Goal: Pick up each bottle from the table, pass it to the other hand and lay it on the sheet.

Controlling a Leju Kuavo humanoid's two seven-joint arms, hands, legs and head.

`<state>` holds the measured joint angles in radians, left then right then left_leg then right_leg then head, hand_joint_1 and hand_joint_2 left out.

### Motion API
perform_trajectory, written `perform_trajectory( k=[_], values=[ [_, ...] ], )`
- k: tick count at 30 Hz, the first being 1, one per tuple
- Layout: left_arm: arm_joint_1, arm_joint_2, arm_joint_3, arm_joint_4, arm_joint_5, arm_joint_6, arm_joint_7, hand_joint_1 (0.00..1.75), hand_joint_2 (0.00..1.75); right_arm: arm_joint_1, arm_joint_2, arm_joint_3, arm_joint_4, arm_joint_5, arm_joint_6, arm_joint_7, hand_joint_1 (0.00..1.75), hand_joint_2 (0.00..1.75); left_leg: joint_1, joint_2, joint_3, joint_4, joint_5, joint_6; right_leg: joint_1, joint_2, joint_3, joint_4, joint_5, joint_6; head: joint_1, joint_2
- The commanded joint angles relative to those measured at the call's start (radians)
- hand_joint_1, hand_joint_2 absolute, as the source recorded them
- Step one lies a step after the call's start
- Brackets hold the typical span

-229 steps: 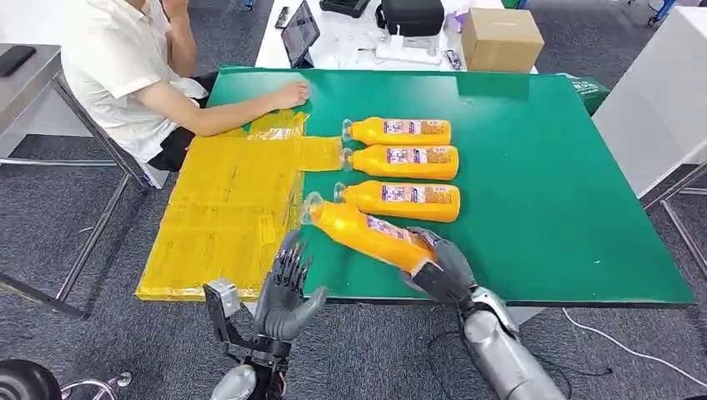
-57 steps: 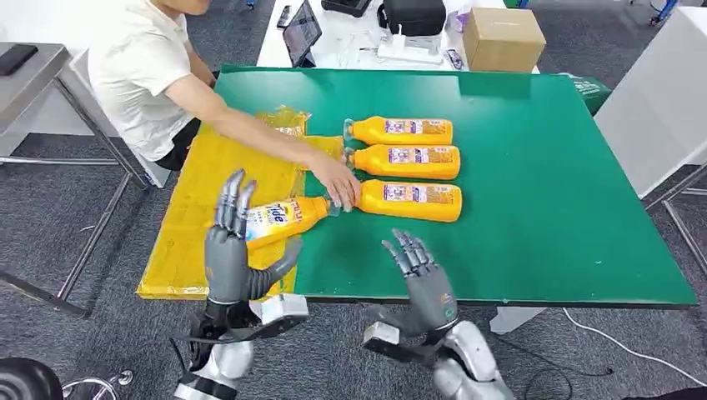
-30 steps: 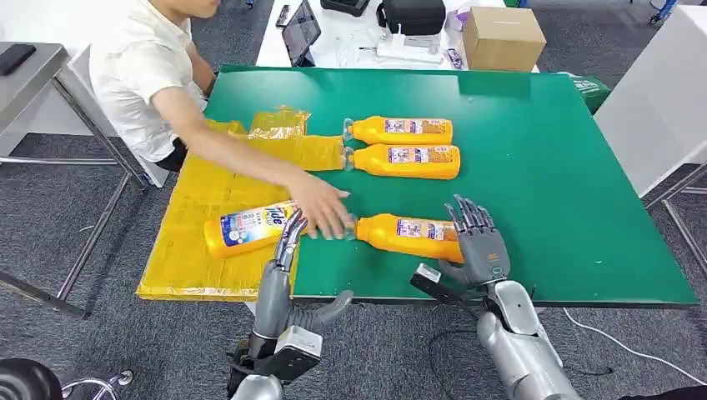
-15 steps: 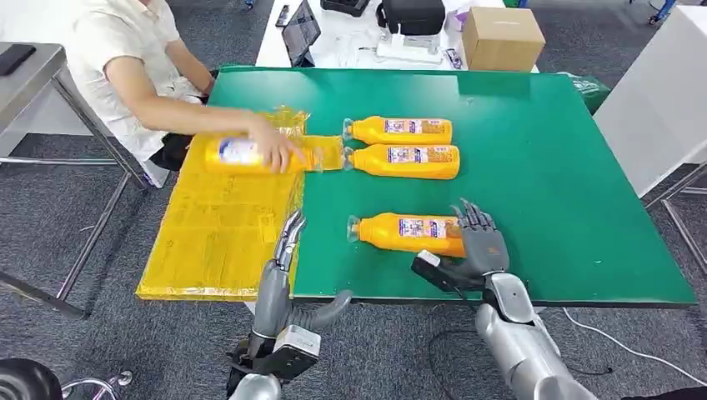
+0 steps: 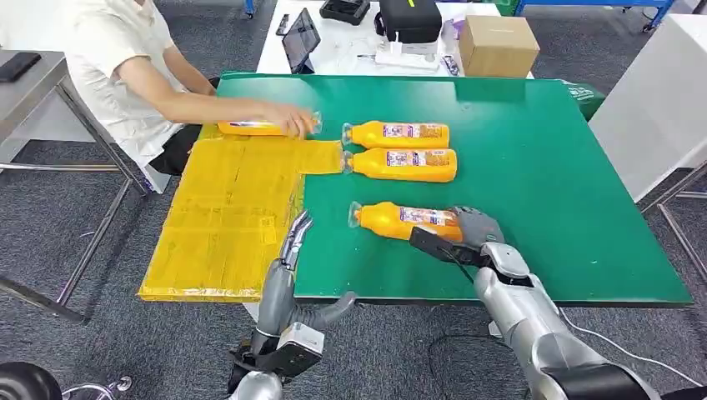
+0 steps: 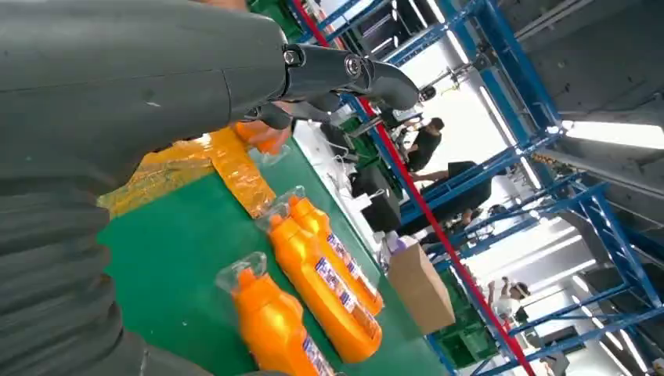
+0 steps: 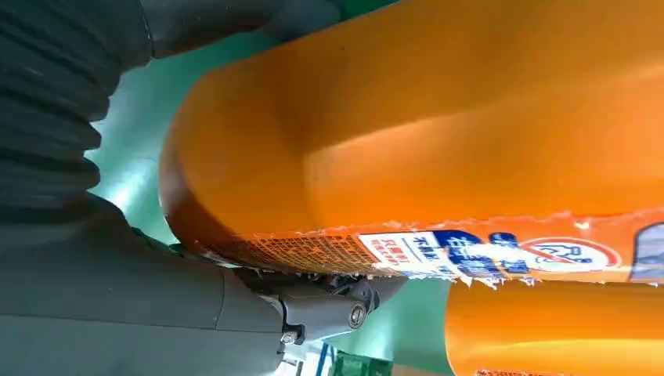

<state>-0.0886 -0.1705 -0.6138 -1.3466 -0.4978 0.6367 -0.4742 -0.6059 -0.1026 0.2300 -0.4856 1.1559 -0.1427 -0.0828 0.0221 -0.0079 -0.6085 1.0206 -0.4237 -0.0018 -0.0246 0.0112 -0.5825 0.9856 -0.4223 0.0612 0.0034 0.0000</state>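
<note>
The right hand [image 5: 473, 230] is wrapping its fingers around the base end of the glossy orange plastic bottle [image 5: 406, 222] lying on the green tabletop [image 5: 542, 183] — likely heavy and slippery; the left hand [image 5: 290, 250] is waiting spread.

A green-topped table [image 5: 542, 183] carries three orange plastic bottles [image 5: 403, 159] beyond the right hand [image 5: 473, 235], a yellow sheet [image 5: 227, 217] beyond the left hand [image 5: 292, 250].

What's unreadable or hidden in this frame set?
- Right hand on the nearest bottle: head view hides the fingers behind the bottle, so grip closure is unclear; wrist view too close.
- Bottle labels: too small to read.
- Fourth bottle: the person's hand covers its neck.
- Left hand: edge-on.
</note>
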Motion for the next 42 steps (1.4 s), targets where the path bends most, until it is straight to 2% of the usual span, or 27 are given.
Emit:
perform_trajectory(
  k=[1, 4, 5, 7, 10, 13, 15, 21, 25, 30, 32, 40, 41, 42],
  values=[
    [-0.029, 0.026, -0.032, 0.047, 0.01, -0.014, 0.008, 0.0, 1.75, 0.064, -0.022, 0.022, 0.092, -0.053, 0.051, -0.049, 1.75, 1.75, 0.001, -0.005, 0.001, -0.005, 0.002, 0.002, 0.002, -0.008, 0.004, -0.006, 0.001, -0.005, 0.0, 0.0],
    [-0.026, 0.028, -0.032, 0.041, 0.028, -0.019, -0.004, 0.0, 1.75, 0.091, -0.024, -0.024, 0.064, -0.155, 0.082, -0.178, 1.75, 1.75, 0.001, -0.004, 0.003, -0.003, 0.0, 0.001, 0.002, -0.005, 0.013, -0.004, 0.0, -0.002, 0.0, 0.0],
    [-0.023, 0.028, -0.03, 0.035, 0.049, -0.028, -0.012, 0.0, 1.75, 0.109, -0.019, -0.054, 0.04, -0.221, 0.103, -0.251, 1.75, 1.75, 0.001, -0.005, 0.003, -0.004, 0.001, 0.001, 0.002, -0.007, 0.014, -0.006, 0.0, -0.003, 0.0, 0.0],
    [-0.009, 0.021, -0.011, 0.018, 0.145, -0.09, -0.014, 0.0, 1.75, 0.153, -0.021, -0.068, -0.021, -0.302, 0.105, -0.326, 1.75, 1.75, 0.002, -0.006, 0.003, -0.004, 0.001, 0.001, 0.002, -0.007, 0.014, -0.006, 0.0, -0.003, 0.0, 0.0],
    [0.012, 0.0, 0.048, 0.012, 0.437, -0.275, 0.05, 0.0, 1.75, 0.223, 0.0, -0.087, -0.144, -0.402, 0.053, -0.372, 1.75, 1.75, 0.002, -0.003, 0.004, -0.004, 0.0, 0.001, 0.003, -0.005, 0.013, -0.007, 0.001, -0.004, 0.0, 0.0],
    [0.009, 0.001, 0.048, 0.022, 0.448, -0.278, 0.044, 0.0, 1.75, 0.235, 0.002, -0.075, -0.173, -0.41, 0.053, -0.357, 1.75, 1.75, 0.001, 0.0, 0.004, -0.002, -0.002, 0.0, 0.002, -0.001, 0.012, -0.003, 0.0, -0.003, -0.001, 0.0],
    [0.039, -0.022, 0.101, 0.025, 0.665, -0.369, 0.101, 0.0, 1.75, 0.265, 0.029, -0.098, -0.249, -0.508, 0.042, -0.412, 1.75, 1.75, 0.002, -0.002, 0.003, -0.003, -0.001, 0.001, 0.003, -0.004, 0.012, -0.005, 0.001, -0.004, 0.0, 0.0],
    [0.083, 0.01, 0.11, -0.032, 0.909, -0.366, 0.085, 0.0, 1.75, 0.379, 0.097, -0.019, -0.51, -0.703, 0.001, -0.413, 1.75, 1.75, 0.002, 0.005, 0.002, -0.003, -0.003, 0.001, 0.003, 0.003, 0.01, -0.003, 0.0, -0.004, 0.0, 0.0],
    [0.085, 0.017, 0.109, -0.048, 0.981, -0.401, 0.107, 0.0, 1.75, 0.395, 0.102, 0.031, -0.531, -0.736, 0.022, -0.43, 1.75, 1.75, 0.002, 0.003, -0.006, -0.001, -0.003, 0.0, 0.002, 0.002, 0.003, -0.001, 0.0, -0.003, 0.0, 0.0],
    [0.067, 0.037, 0.081, -0.079, 1.059, -0.51, 0.134, 0.0, 1.75, 0.38, 0.134, 0.162, -0.483, -0.744, 0.055, -0.445, 1.75, 1.75, 0.001, 0.003, -0.009, -0.001, -0.003, 0.001, 0.002, 0.002, 0.001, -0.001, -0.001, -0.003, 0.0, 0.0],
    [0.058, 0.038, 0.075, -0.088, 1.059, -0.509, 0.134, 0.0, 1.75, 0.366, 0.146, 0.211, -0.442, -0.737, 0.062, -0.45, 1.75, 1.75, 0.002, 0.003, -0.011, -0.001, -0.003, 0.001, 0.002, 0.002, -0.001, -0.001, -0.001, -0.002, 0.0, 0.0],
    [0.044, 0.035, 0.063, -0.08, 1.041, -0.514, 0.126, 0.0, 1.75, 0.36, 0.153, 0.236, -0.425, -0.739, 0.073, -0.457, 1.75, 1.75, 0.001, 0.001, -0.012, -0.001, -0.002, 0.001, 0.002, -0.001, -0.002, -0.001, -0.001, -0.003, 0.0, 0.0],
    [0.034, 0.035, 0.05, -0.07, 1.013, -0.506, 0.119, 0.0, 1.75, 0.355, 0.162, 0.251, -0.414, -0.739, 0.078, -0.457, 1.75, 1.75, 0.001, 0.001, -0.013, -0.001, -0.002, 0.001, 0.002, 0.0, -0.003, -0.001, -0.001, -0.002, 0.0, 0.0],
    [0.013, 0.041, 0.015, -0.043, 0.899, -0.429, 0.105, 0.0, 1.75, 0.351, 0.168, 0.274, -0.406, -0.733, 0.071, -0.459, 1.75, 1.75, 0.001, 0.001, -0.014, -0.001, -0.002, 0.001, 0.001, 0.001, -0.005, 0.0, -0.001, -0.001, 0.0, 0.0]
  ],
)
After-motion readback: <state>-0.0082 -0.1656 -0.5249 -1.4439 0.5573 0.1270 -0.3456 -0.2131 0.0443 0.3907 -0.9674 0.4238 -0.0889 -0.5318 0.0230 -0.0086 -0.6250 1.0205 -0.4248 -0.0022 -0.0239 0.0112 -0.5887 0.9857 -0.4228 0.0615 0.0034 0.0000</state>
